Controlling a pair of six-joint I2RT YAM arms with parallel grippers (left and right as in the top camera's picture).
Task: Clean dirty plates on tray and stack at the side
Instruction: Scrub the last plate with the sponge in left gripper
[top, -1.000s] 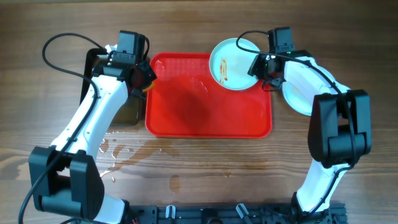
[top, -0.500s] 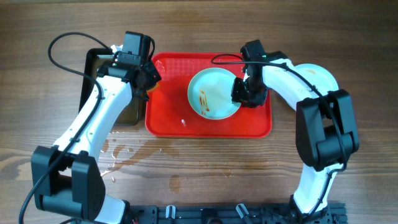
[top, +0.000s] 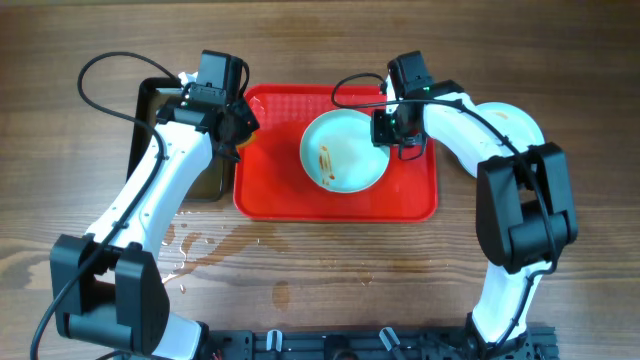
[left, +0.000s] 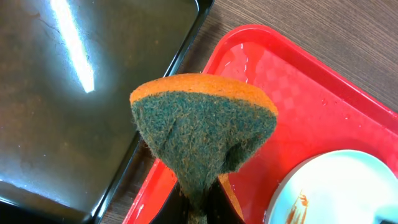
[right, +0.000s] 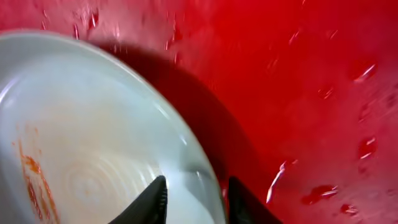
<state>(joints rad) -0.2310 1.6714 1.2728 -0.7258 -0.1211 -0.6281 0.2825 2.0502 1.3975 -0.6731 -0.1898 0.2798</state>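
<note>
**A:** Seen the plate (top: 345, 150)? Shifted within the last second: away from the far right corner of the tray (top: 280, 185), in toward its middle.

**B:** Yes. Lying inside the red rim now, with the brown sauce streak (top: 326, 160) facing up. Good for the task, probably: brought nearer to the sponge (left: 205, 124). Next, most likely, scrubbing. Not cleaned yet.

**A:** And the right gripper (top: 390, 135)?

**B:** At the far right edge of the plate. From overhead, impossible to read the jaws. From the right wrist, clearer: one fingertip (right: 152, 199) over the inside of the plate, the other outside, with the rim in between. Pressing or only astride, cannot tell.

**A:** Left gripper (left: 200, 208)?

**B:** Clamped on the sponge, which is folded like a fan, green side forward. Hovering over the far left corner of the tray, beside the black pan (left: 74, 124). Seen well only from the left wrist: dark shining liquid in that pan. Seen only from overhead: another pale plate (top: 518, 120) on the desk past the right edge of the tray, half under the arm.
</note>
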